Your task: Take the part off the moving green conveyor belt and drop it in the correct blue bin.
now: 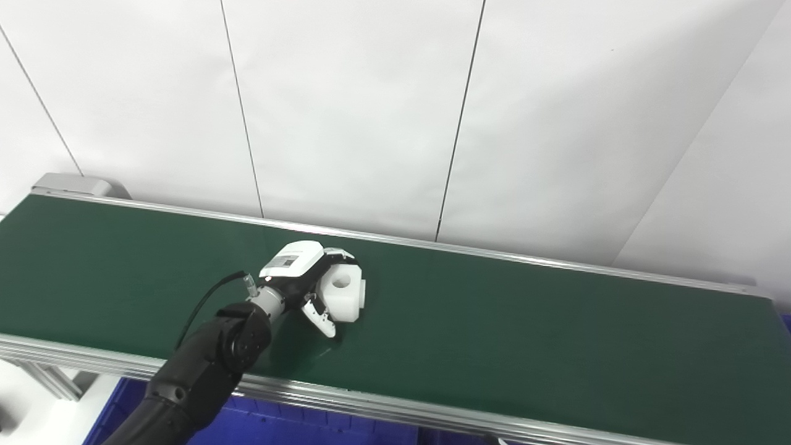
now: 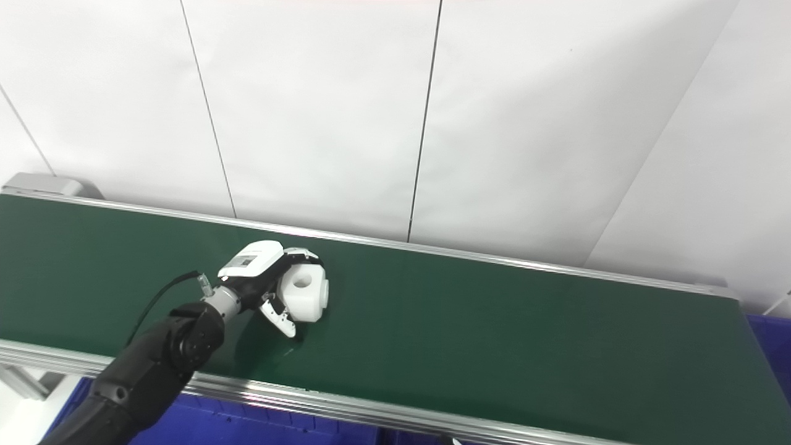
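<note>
A black-sleeved robot arm reaches over the near rail of the long dark-green conveyor belt [image 1: 525, 334], its white-shelled left hand [image 1: 309, 281] wrapped around a white plastic block-shaped part with a round hole in its upper face [image 1: 343, 290]. The part sits at the belt's middle width, toward the belt's left half, with its base apparently on the green surface or only just above it; the pictures do not settle which. The fingers [image 2: 303, 253] curl over the far side of the part while the thumb [image 2: 279, 321] angles down along the near side, so the hand is pinching the part from two opposite faces, a hold that would keep a drifting piece from sliding out as the belt carries it along. The wrist comes in low and roughly level with the belt, probably to let the fingers straddle the part, not press on it from above. Below the belt's near rail, the rim of a blue plastic bin [image 1: 290, 426] shows at the bottom edge, and a second blue plastic bin's corner [image 2: 769, 337] peeks out past the belt's right end. Which of them suits this part cannot be told. The right hand is out of view but for a small tip at the bottom edge. By the look of it, the grasp is being made and the lift is not yet done.
</note>
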Controlling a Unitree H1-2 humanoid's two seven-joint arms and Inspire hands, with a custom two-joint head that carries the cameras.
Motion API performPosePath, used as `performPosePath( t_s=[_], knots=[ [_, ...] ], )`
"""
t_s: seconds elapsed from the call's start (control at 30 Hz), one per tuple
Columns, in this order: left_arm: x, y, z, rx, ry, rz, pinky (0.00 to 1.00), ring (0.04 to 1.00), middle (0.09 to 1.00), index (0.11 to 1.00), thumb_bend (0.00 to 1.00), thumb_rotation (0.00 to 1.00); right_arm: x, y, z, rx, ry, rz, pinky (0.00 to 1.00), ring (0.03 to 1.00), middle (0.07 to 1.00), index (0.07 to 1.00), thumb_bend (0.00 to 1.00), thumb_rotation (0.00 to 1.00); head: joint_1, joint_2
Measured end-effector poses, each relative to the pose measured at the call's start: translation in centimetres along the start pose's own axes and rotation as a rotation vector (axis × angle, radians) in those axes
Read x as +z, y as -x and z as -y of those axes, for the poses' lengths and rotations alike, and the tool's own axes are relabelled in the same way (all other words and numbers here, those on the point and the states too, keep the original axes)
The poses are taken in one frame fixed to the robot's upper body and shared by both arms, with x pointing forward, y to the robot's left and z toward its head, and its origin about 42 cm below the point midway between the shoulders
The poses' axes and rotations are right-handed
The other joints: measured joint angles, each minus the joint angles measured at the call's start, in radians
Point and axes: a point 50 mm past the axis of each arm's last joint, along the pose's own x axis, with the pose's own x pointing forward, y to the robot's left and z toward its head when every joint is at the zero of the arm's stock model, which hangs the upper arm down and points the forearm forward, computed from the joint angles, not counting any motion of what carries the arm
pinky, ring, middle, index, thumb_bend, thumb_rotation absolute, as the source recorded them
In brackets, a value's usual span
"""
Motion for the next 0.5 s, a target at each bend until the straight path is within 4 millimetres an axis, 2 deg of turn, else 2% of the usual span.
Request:
performPosePath(
  t_s=[0.07,0.13,0.27,0.33,0.5],
  knots=[
    [0.1,-0.1,0.2,0.017,0.037,0.011,0.45,0.527,0.493,0.533,0.52,0.00,0.1,0.0,0.0,-0.001,-0.001,0.002,0.68,0.776,0.831,0.884,0.80,0.43,0.000,0.002],
    [0.3,-0.3,0.7,0.036,0.076,0.021,0.45,0.523,0.489,0.514,0.52,0.00,0.1,0.0,0.0,-0.001,-0.001,0.001,0.68,0.778,0.832,0.886,0.80,0.43,0.002,0.003],
    [1.0,-0.3,1.4,0.074,0.165,0.052,0.43,0.484,0.460,0.522,0.51,0.00,0.0,0.0,0.0,-0.002,-0.001,0.001,0.67,0.772,0.831,0.884,0.81,0.44,0.000,0.005],
    [1.3,-0.3,1.4,0.113,0.257,0.057,0.42,0.479,0.456,0.525,0.51,0.00,0.0,0.0,0.1,-0.004,-0.001,0.000,0.67,0.774,0.834,0.886,0.80,0.44,0.000,0.005],
    [1.5,-0.1,0.9,0.171,0.361,0.070,0.43,0.489,0.465,0.527,0.51,0.00,0.0,0.0,0.1,-0.004,-0.001,0.000,0.67,0.774,0.835,0.891,0.80,0.44,-0.002,0.009]
  ],
)
